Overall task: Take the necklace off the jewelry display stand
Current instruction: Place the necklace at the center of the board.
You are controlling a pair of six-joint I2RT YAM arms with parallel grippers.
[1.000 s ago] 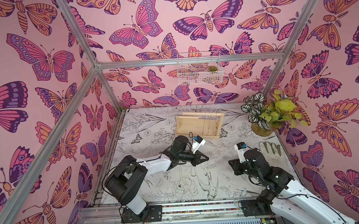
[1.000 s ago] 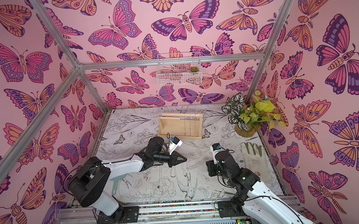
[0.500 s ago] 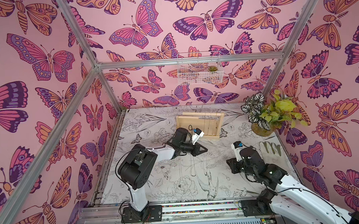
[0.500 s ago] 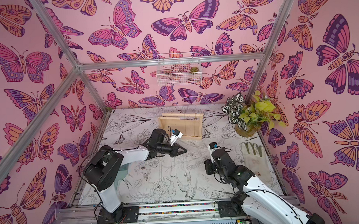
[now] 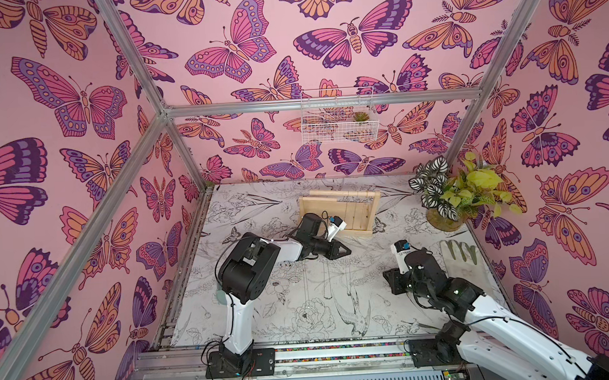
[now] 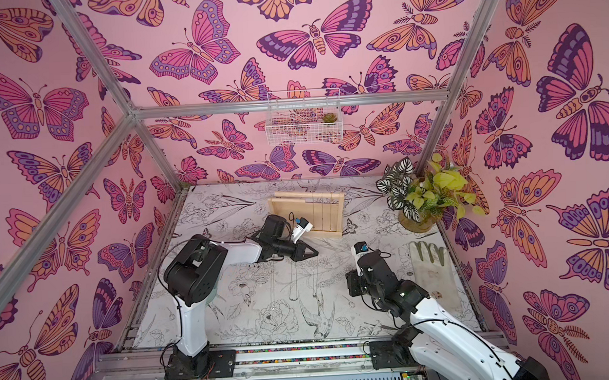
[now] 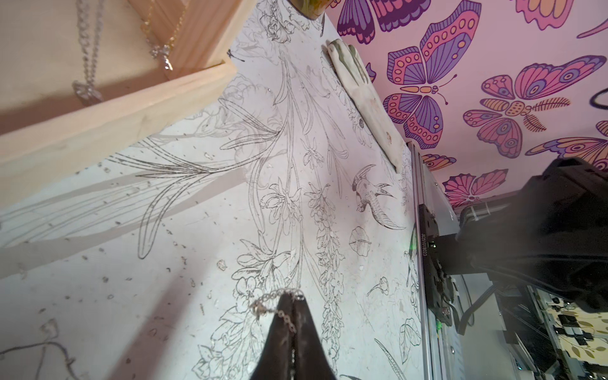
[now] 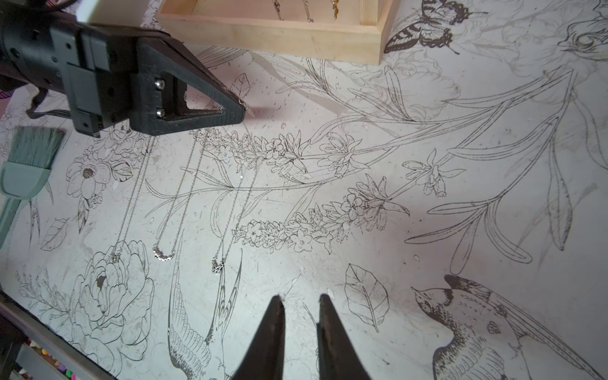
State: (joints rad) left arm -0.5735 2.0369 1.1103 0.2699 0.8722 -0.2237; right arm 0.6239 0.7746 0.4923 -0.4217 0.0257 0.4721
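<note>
tabletop (image 5: 247, 214): white sheet printed with ink-line flowers and birds, boxed in by pink butterfly walls.
jewelry display stand (image 5: 318, 206): pale wooden frame at the back of the table. a silver chain (image 7: 87, 59) and a gold chain (image 7: 163, 46) hang inside it in the left wrist view.
left gripper (image 7: 291, 295): jaws pinched tight on one end of a necklace (image 7: 265, 304), low over the sheet, in front of the stand and clear of it.
necklace: off the stand. judging from the right wrist view, its chain trails from the tips to a pendant (image 8: 218, 266) resting on the sheet, so it is probably being laid out straight.
other necklaces: a curved-pendant chain (image 8: 163, 255) and a third chain (image 8: 115, 256) lie parallel just beside it, likely kept apart to avoid tangles.
right gripper (image 8: 301, 299): jaws slightly parted with nothing between them, idle near the pendants.
writing: a printed code on a black bracket (image 7: 424, 245), too small to read with certainty.
</note>
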